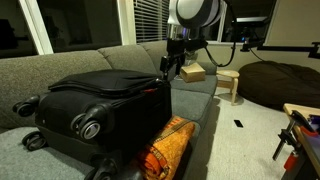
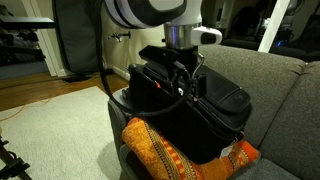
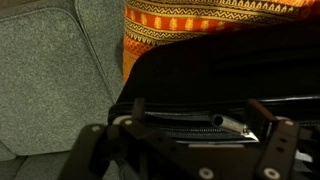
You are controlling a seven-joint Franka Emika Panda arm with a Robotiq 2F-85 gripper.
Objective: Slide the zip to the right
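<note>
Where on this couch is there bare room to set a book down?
The grey couch seat shows bare by the wheels of the suitcase, and again between the suitcase and the tan box. It is crowded where the orange cushion presses against the suitcase, and at the suitcase's edge where the open jaws hover.

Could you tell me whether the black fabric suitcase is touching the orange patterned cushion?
Touching. In an exterior view the large black fabric suitcase lies directly against the orange patterned cushion, no gap.

We see a home living room — a grey sofa (image 1: pixel 110 55) beneath the claw (image 1: pixel 171 71), a patterned orange cushion (image 1: pixel 165 150) near it, a small wooden stool (image 1: pixel 228 75) off to its side.
</note>
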